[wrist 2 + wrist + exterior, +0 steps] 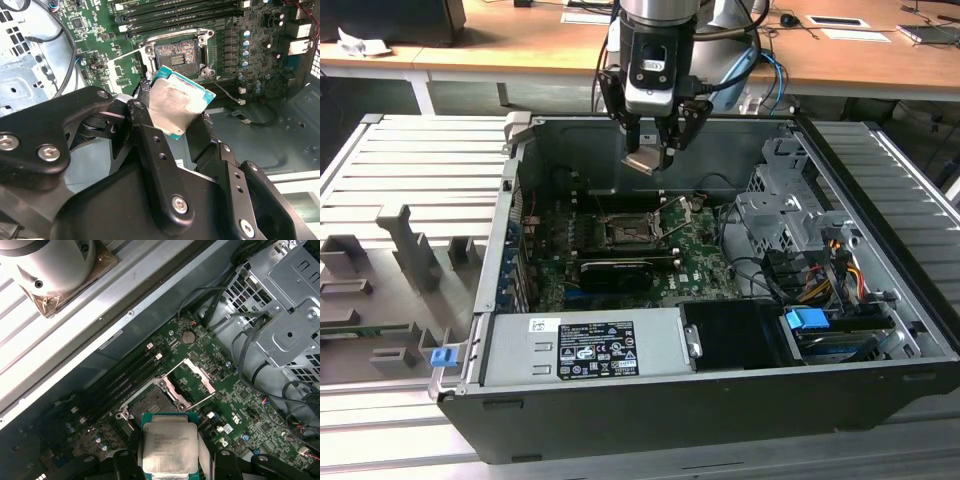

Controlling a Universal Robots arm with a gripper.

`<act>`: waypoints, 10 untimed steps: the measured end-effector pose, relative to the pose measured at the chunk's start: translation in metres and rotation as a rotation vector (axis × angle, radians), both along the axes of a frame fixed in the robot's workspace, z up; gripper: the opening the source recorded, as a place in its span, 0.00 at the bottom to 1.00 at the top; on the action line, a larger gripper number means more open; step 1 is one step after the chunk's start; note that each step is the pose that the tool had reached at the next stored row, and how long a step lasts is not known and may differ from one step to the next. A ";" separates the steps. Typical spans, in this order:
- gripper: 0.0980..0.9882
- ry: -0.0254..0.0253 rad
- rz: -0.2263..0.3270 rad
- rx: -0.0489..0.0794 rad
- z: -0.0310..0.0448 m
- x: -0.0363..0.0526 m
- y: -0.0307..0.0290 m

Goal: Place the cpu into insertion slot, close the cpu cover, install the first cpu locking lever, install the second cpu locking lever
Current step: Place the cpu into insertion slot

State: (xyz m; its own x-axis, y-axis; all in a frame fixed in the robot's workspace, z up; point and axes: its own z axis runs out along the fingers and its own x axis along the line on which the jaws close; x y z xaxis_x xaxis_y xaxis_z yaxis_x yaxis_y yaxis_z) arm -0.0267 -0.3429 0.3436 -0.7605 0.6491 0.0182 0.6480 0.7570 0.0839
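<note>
**Step one under way; nothing seated yet**

- Bench [390,160]: ribbed grey metal. It carries a big dark sheet-metal computer case [720,410] lying on its side with the side panel off.
- Green circuit board [705,265]: lies flat on the case floor. A grey perforated drive cage [775,215] stands toward the exterior view's right of it.
- End effector [650,158]: black, two-fingered, hanging from the arm inside the case's upper opening. It is well above the board and apart from it. The fingers are clenched on the chip's opposite edges, seen most plainly in the second wrist view [174,111].
- Insertion slot [150,402]: square black socket recess with a metal rim, set in the board beside the long dark memory slots [120,380]. Its contact field is bare, and nothing sits in it.
- Cpu cover [173,390]: thin silver metal frame with a cut-out centre. It is swung away from the socket, not lying over it. A thin wire lever [202,400] stands loose beside it.
- Cpu [170,447]: small flat square chip with a pale silver-grey face and a green edge. It is held in the air, tilted in the second wrist view [180,100]. From the first wrist view it sits near the socket but not squarely over it.

Progress, my reading: the chip is picked up and carried into the case, and that is all. Placement is unfinished. The cover is not closed. Neither locking lever looks latched, though I can only trace one of them clearly.
</note>
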 end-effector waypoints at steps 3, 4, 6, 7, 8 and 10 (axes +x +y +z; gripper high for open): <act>0.49 0.0001 -0.002 0.000 -0.0002 0.0000 0.0000; 0.49 0.0000 -0.002 0.000 -0.0002 0.0000 0.0000; 0.49 0.0000 -0.004 0.000 -0.0003 0.0000 0.0000; 0.49 0.0000 -0.004 0.000 -0.0004 0.0000 0.0000; 0.49 0.0000 -0.005 0.000 -0.0005 0.0000 0.0000; 0.49 0.0000 -0.009 0.000 -0.0007 0.0000 0.0000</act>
State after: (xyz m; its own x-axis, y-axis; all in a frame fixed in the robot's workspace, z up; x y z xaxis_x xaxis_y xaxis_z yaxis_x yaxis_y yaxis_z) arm -0.0267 -0.3429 0.3430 -0.7547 0.6558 0.0181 0.6547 0.7512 0.0839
